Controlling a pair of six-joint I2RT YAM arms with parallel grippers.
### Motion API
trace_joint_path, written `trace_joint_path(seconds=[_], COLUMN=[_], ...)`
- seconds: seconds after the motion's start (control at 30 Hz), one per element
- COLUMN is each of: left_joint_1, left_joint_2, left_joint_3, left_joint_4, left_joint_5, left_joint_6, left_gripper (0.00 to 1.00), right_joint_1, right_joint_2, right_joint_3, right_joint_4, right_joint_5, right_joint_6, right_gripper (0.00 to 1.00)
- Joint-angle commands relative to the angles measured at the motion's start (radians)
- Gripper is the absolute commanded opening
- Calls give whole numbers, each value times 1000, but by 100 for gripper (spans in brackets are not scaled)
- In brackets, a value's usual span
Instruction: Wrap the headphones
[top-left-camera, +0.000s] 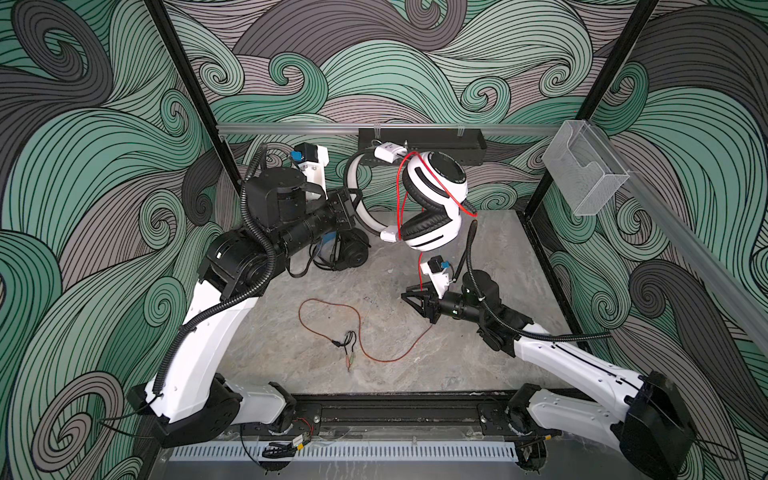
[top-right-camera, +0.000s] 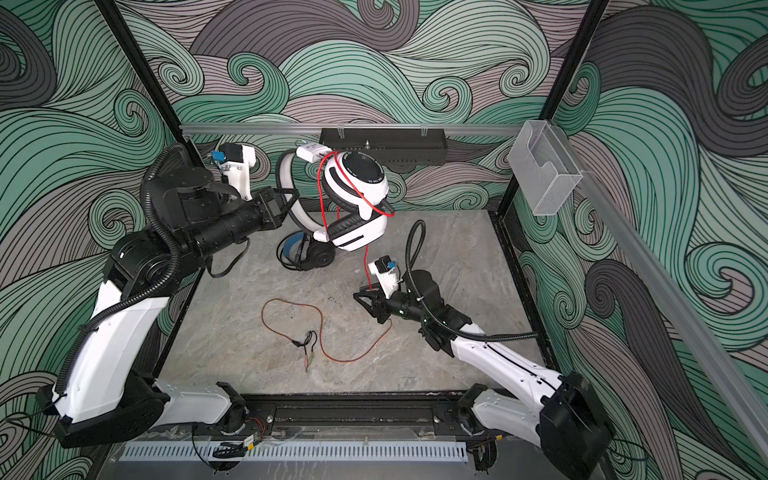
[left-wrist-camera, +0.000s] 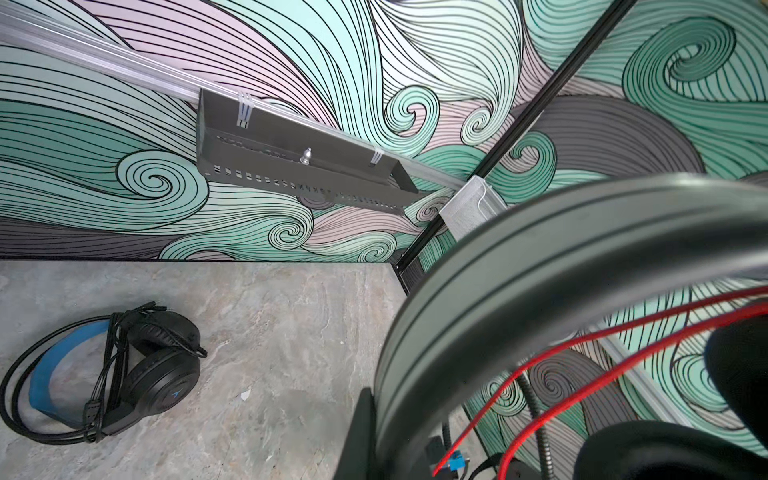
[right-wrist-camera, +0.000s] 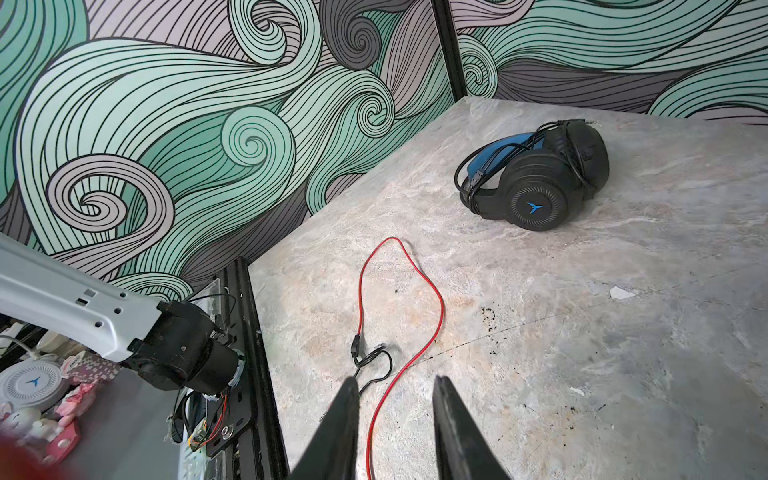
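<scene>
Right wrist view: right claw part open, a finger each side of the red cable, not pinching it; cable slack loops on the counter ahead. Farther back, in a top view, left claw is clamped tight on the headband of the white headphones, holding them up off the counter. Black headphones lie on the counter at the back, black cable bundled across their headband.

Stretched high on the left, with the left gripper clamped tight; set low on the right, with the right gripper parted slightly.
</scene>
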Motion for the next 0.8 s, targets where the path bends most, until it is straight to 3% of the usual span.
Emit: trace_joint_path(seconds=[0.0, 0.13, 0.33, 0.6, 0.77], left_joint_1=[25, 52, 72, 97, 98], left_joint_2=[-7, -3, -14, 9, 27], left_joint_3=[39, 27, -33, -122, -221], left_joint_4=[137, 162, 186, 169, 177], left_joint_5=[-35, -81, -236, -475, -557], left_joint_6=[-131, -193, -215, -84, 45], left_gripper=[0, 0, 0, 0, 0], right_joint_1=[22, 58, 185, 346, 442], right_joint_2=[16, 24, 23, -42, -27], right_joint_3=[-11, 13, 106, 241, 415], right_joint_4=[25, -40, -282, -568, -802], right_joint_5=[33, 69, 267, 461, 581], right_joint_6=[1, -34, -141, -262, -345], right_gripper=[27, 17, 0, 0, 0])
